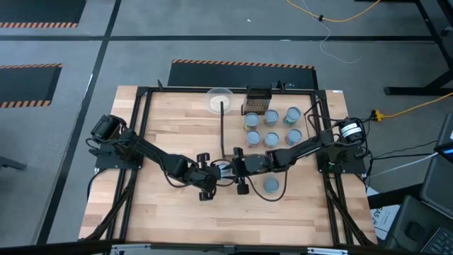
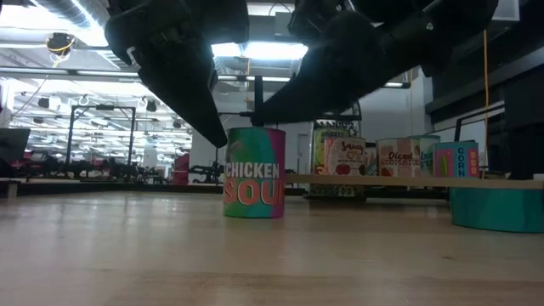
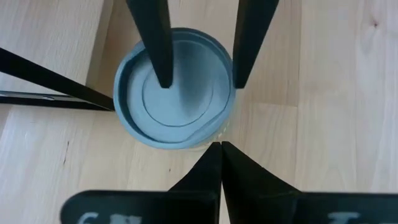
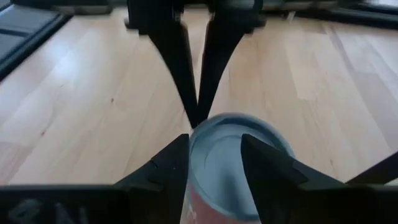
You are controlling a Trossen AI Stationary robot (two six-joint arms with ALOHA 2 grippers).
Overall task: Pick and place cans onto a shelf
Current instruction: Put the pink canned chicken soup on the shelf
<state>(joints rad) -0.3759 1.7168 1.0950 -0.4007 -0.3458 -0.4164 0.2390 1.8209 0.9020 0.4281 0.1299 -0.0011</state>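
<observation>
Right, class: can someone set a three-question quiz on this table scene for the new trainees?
1. True or false: the left pincer stands open beside the centre can.
2. How many cans stand on the shelf? A four, B six, C nine.
3. What words does the centre can's label show in the low view?

Key: 1 false, its fingers are shut together. 2 B. 3 Chicken soup, the last letter curving out of sight.
</observation>
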